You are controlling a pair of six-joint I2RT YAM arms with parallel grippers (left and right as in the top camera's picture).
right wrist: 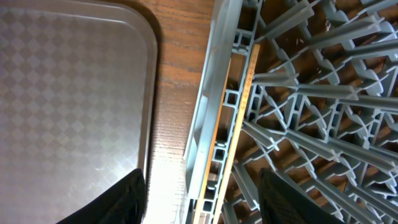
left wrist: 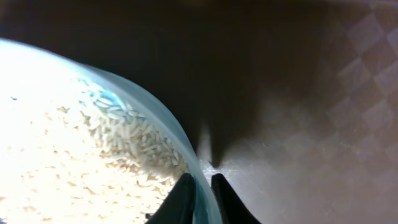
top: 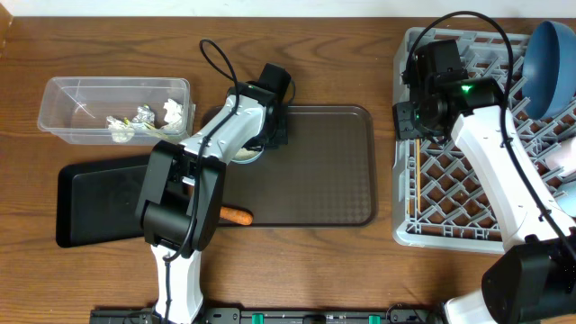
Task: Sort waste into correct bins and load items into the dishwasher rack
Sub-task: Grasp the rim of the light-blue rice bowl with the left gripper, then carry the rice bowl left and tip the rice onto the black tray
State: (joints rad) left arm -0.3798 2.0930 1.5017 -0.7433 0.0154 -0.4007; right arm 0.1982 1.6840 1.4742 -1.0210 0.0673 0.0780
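Left gripper (left wrist: 200,179) is clamped on the white bowl (left wrist: 163,115). I see the rim pinched between the fingers (left wrist: 184,196), one inside and one outside. Rice (left wrist: 74,162) sits just inboard of the inner finger. The bowl is on the brown tray (left wrist: 323,137), directly under the wrist. Carrot (top: 237,215) lies back behind the hand at the tray's edge, just beside the black tray (top: 90,202).

Right gripper (right wrist: 202,180) is partly open and holds nothing. It hovers over the left wall of the rack (right wrist: 323,93), with a chopstick (right wrist: 239,124) lying along that wall right below it. Blue plate (top: 549,58) stands in the rack beyond the hand.
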